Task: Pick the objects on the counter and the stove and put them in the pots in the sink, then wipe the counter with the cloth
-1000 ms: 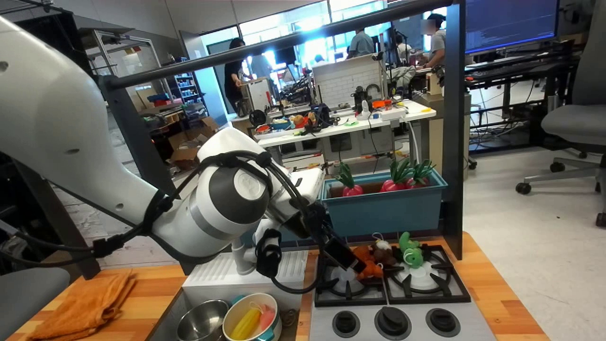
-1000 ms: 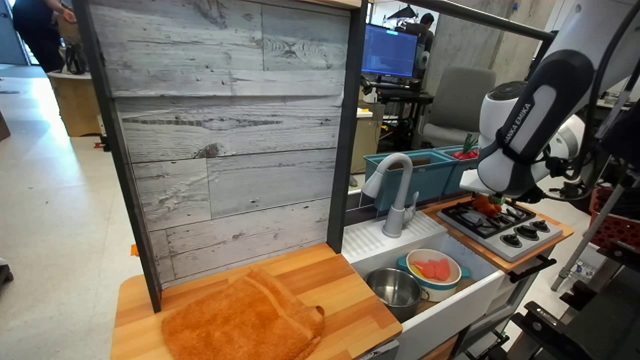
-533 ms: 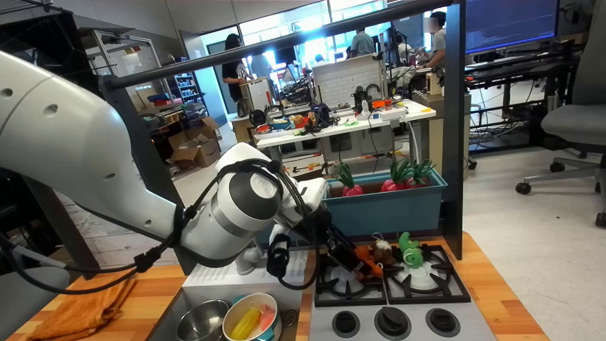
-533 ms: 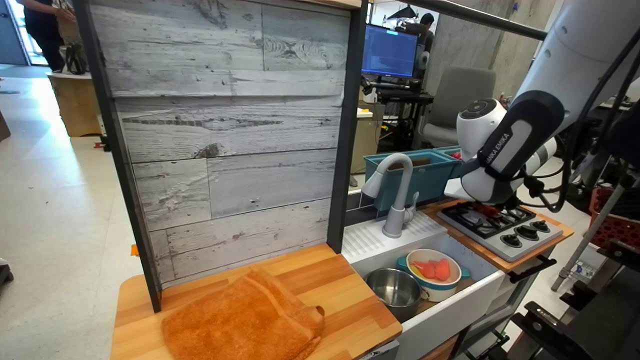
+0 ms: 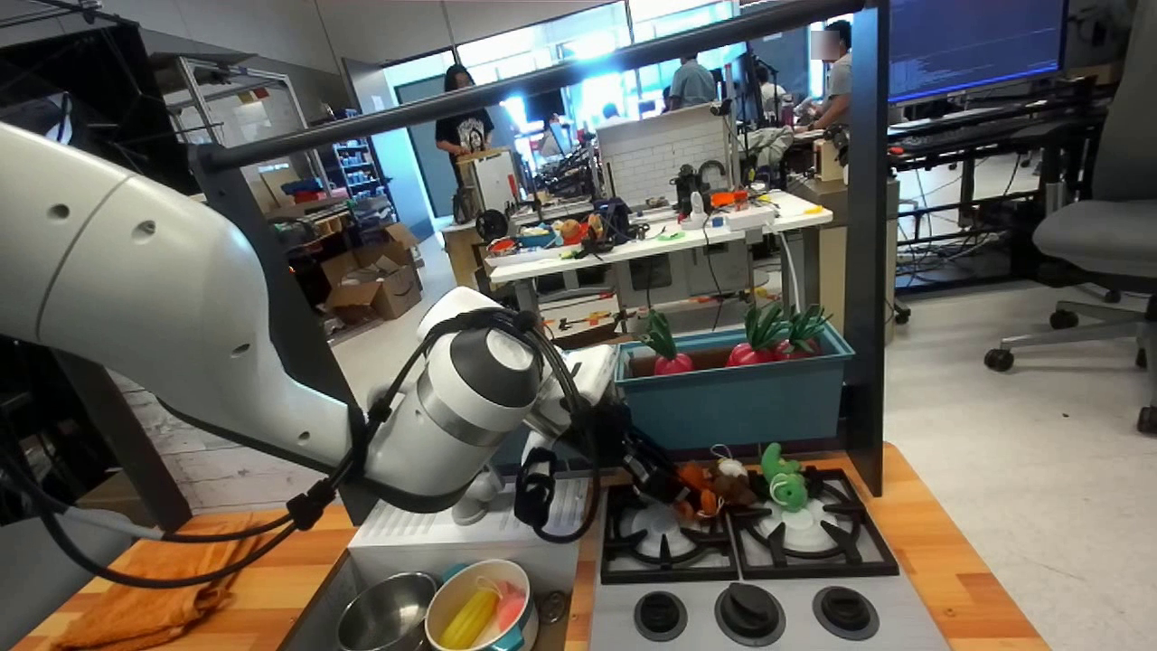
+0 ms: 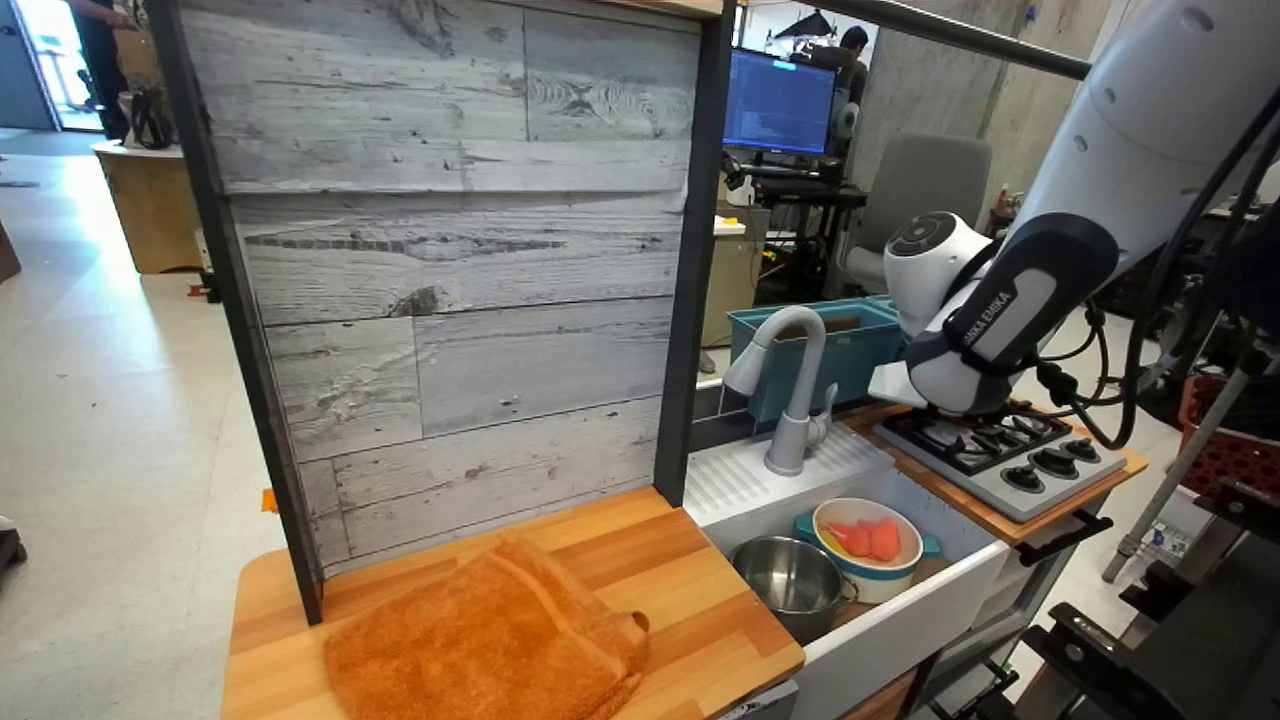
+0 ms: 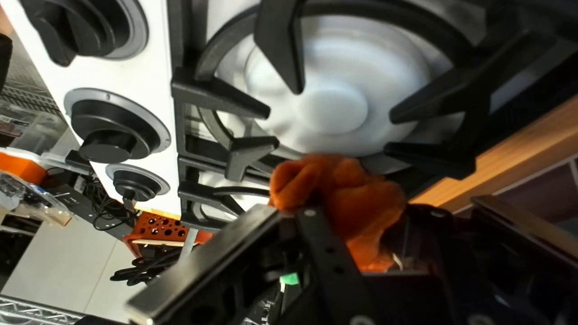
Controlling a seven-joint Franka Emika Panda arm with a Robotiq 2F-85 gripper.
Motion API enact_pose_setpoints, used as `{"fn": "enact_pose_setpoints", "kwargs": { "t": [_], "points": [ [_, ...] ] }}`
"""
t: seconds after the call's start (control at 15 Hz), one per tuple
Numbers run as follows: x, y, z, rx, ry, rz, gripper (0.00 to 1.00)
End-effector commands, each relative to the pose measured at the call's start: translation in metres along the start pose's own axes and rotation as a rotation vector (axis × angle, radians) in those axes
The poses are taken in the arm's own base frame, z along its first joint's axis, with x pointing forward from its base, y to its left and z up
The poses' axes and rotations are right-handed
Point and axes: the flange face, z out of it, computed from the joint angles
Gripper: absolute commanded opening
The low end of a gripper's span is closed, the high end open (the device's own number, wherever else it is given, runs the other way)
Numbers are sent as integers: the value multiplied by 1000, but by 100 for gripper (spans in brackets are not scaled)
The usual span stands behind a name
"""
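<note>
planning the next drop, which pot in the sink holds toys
The cream-white, teal-handled round pot: a long yellow toy and a coral-pink toy lie inside, while the silver-grey metal pot shows none.

red radishes (image 5: 672, 363) with green leaves (image 5: 660, 332) stand in a teal trough (image 5: 737, 407). in an exterior view, a cluttered white table (image 5: 651, 244) stands behind it. past the weathered plank panel (image 6: 480, 380) are a lit monitor (image 6: 780, 103) and a grey chair (image 6: 912, 195).

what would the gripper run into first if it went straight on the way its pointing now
Most likely the orange toy, which the gripper has right at its tips in the wrist view; depth there is unclear, so they may be touching. Beyond it, probably the stove.
</note>
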Motion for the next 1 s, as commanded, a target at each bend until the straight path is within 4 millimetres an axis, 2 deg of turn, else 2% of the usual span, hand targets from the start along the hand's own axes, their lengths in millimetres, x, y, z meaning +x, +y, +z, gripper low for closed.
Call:
{"fn": "enact_pose_setpoints", "kwargs": {
  "t": [0.0, 0.07, 0.13, 0.53, 0.93],
  "points": [
    [4, -1, 3, 5, 26, 3, 2],
    [3, 2, 1, 11, 29, -2, 5],
    [2, 4, 0, 15, 31, -9, 2],
    [-8, 22, -10, 125, 80, -24, 5],
    [-11, 47, -28, 254, 107, 17, 5]
  ]
}}
